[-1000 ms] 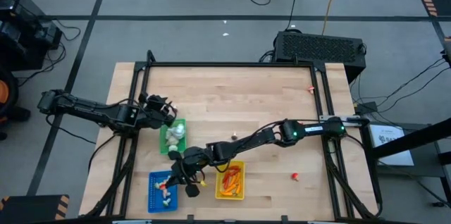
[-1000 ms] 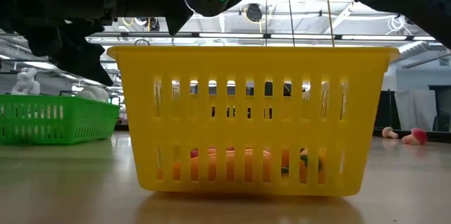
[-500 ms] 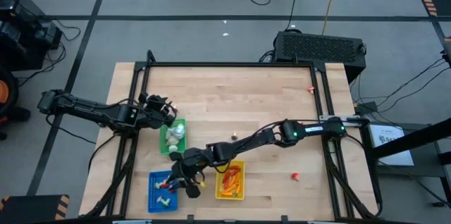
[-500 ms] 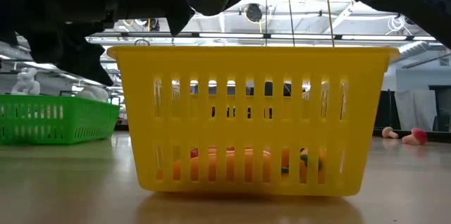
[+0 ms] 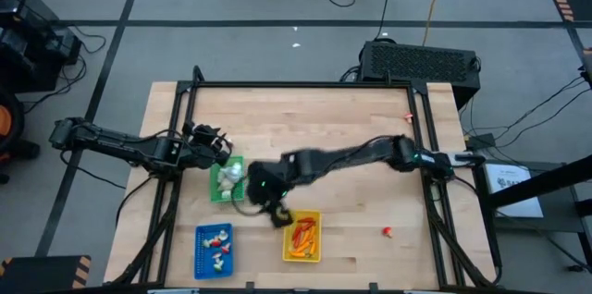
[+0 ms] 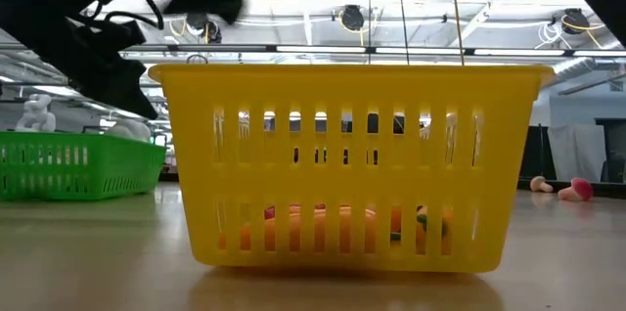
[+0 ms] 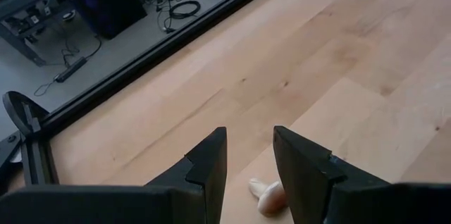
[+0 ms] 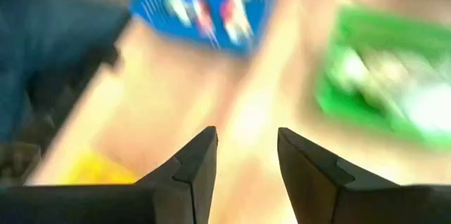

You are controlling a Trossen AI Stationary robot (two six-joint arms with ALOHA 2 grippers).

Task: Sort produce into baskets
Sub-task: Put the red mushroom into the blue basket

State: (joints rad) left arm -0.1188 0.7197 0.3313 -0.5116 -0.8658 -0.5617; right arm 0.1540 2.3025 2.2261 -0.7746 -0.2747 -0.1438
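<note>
Three baskets stand near the table's front left: a green one [image 5: 227, 180] with white bulbs, a blue one [image 5: 215, 250] with small red-and-white pieces, and a yellow one [image 5: 302, 236] with orange and red pieces. My right gripper [image 5: 276, 214] hangs open and empty between the green and yellow baskets. Its wrist view [image 8: 246, 160] looks down on the blue basket [image 8: 208, 5] and the green basket [image 8: 387, 90]. My left gripper [image 5: 224, 148] waits open and empty at the green basket's far left corner. A small pale piece [image 7: 268, 197] lies on the table beyond its fingers.
Loose pieces lie on the bare wood: a red one [image 5: 388, 232] at the front right, one [image 5: 408, 116] at the far right, and a pale one [image 5: 306, 179] near the middle. The low view shows the yellow basket [image 6: 347, 164] close up and two pieces [image 6: 572, 190] at right.
My right gripper has left its place over the blue basket's right edge. It has gone fast toward the table's far and right side, with the arm rising, and is now between the green and yellow baskets. The blue basket now shows whole.
</note>
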